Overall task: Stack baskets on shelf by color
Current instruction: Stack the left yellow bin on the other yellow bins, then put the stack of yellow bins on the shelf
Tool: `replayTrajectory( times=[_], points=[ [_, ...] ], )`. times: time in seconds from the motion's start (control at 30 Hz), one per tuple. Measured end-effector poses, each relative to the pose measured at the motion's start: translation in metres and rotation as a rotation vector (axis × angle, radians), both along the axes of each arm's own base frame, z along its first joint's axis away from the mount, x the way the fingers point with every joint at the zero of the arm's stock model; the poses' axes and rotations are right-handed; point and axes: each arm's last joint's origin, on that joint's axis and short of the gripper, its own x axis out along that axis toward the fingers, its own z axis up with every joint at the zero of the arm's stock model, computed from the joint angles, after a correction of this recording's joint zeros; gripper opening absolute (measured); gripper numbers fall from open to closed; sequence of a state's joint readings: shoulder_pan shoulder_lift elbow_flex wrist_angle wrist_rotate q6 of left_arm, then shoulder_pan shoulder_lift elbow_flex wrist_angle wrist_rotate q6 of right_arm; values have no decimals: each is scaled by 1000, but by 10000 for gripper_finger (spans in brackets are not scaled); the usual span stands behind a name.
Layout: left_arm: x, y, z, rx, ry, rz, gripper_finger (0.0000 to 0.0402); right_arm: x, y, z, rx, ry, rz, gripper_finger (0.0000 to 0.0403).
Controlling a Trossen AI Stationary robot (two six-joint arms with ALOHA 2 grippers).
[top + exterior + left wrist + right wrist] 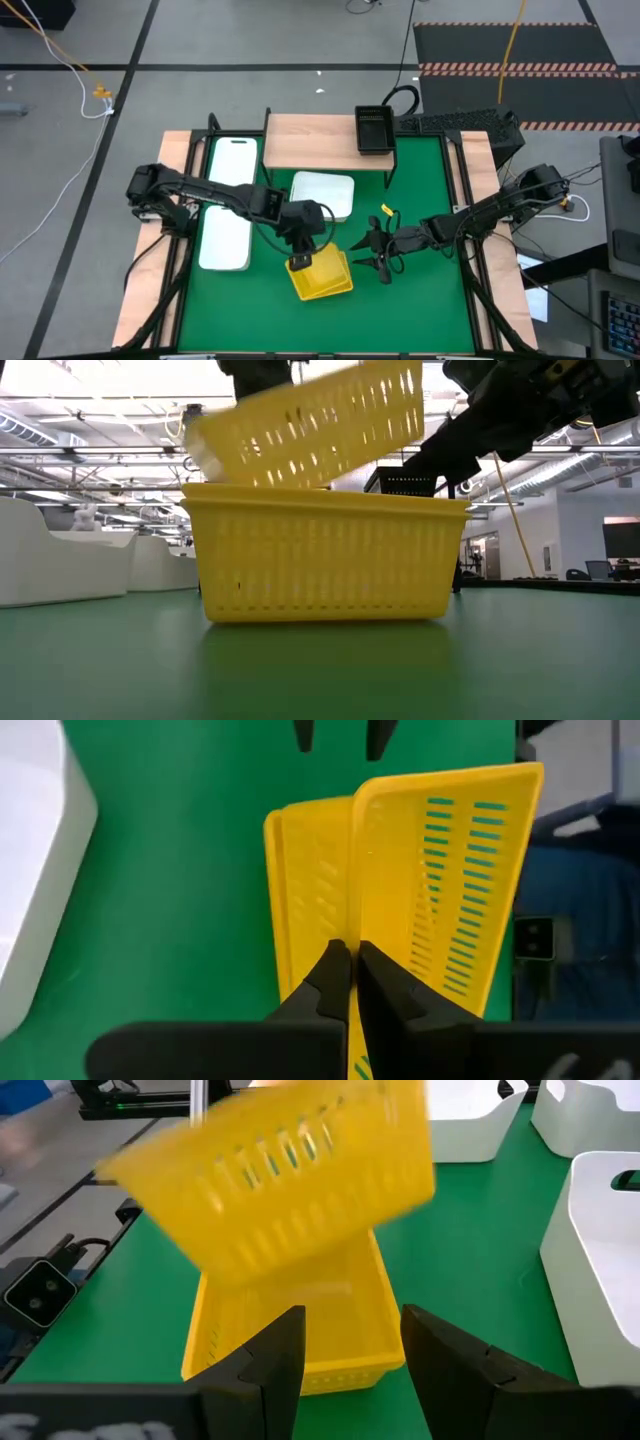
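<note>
Gripping one tilted yellow basket [305, 422] by its wall, the left claw [350, 982] holds it above a second yellow basket [325, 552] on the green surface [420, 290] at six o'clock. Right claw [350, 1342] gapes empty. Two white baskets [322, 192] at nine; one black basket [375, 131] on the shelf [305, 140].

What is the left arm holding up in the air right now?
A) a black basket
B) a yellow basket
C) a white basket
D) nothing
B: the left gripper has its jaws pinched on the wall of a yellow mesh basket, which hangs tilted above a second yellow basket standing on the green mat.
</note>
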State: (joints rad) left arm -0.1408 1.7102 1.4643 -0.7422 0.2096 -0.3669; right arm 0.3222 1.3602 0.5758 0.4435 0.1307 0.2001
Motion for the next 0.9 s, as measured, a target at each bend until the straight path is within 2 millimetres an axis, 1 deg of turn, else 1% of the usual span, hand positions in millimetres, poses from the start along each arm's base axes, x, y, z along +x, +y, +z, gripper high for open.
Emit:
replayTrajectory(
  times=[0.23, 0.3, 0.37, 0.57, 0.7, 0.8, 0.87, 0.9],
  points=[
    [14, -5, -24, 21, 32, -43, 5, 0, 0, 0, 10, 2, -4, 160],
    [17, -5, -29, 7, 46, -45, 17, 0, 0, 0, 14, 3, -6, 160],
    [16, -6, -30, -26, 57, -66, 37, 0, 0, 0, 14, 3, -6, 160],
    [14, -6, -24, -75, 55, -56, 108, 0, 0, 0, 14, 3, -5, 160],
    [10, -3, -17, -89, 56, -34, 145, 0, 0, 0, 14, 3, -5, 160],
    [2, 1, -8, -88, 68, 9, 160, 0, 0, 1, 17, -8, -7, 160],
    [-6, -1, 2, -26, 45, 46, 161, 1, 0, 2, 14, -26, -26, 160],
    [-13, -4, 9, 34, 32, 66, 160, 1, -1, 2, 6, -28, -42, 160]
  ],
)
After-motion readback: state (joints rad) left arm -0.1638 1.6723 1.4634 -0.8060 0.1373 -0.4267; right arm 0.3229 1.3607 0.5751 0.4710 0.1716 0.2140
